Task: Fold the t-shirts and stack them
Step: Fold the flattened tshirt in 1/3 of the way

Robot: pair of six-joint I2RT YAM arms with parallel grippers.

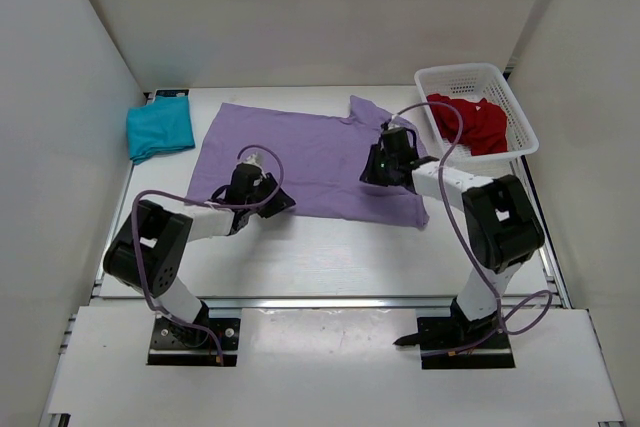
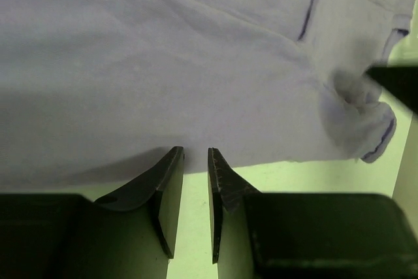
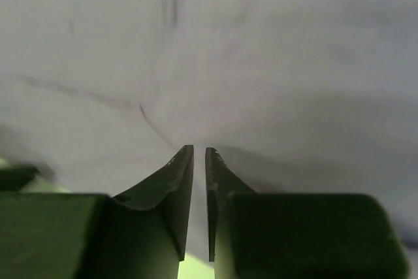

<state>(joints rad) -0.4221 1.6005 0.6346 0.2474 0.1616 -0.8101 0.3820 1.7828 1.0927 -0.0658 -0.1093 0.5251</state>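
The lavender t-shirt (image 1: 310, 157) lies spread flat in the middle of the table, collar to the right. My left gripper (image 1: 278, 203) is low at its near edge. In the left wrist view the gripper (image 2: 196, 151) has its jaws a narrow gap apart, tips just over the shirt's edge (image 2: 196, 63), with bare table between them. My right gripper (image 1: 368, 173) moves above the shirt near the collar. In the right wrist view the gripper (image 3: 200, 149) is nearly closed, with lavender fabric (image 3: 209, 63) beyond the fingertips. The teal t-shirt (image 1: 158, 129) lies folded at the far left. The red t-shirt (image 1: 475, 125) lies bunched in the basket.
A white mesh basket (image 1: 522, 127) stands at the back right, beside the right arm. White walls enclose the table on three sides. A bunched sleeve (image 2: 359, 122) and the dark edge of the right gripper (image 2: 398, 83) show at the right of the left wrist view.
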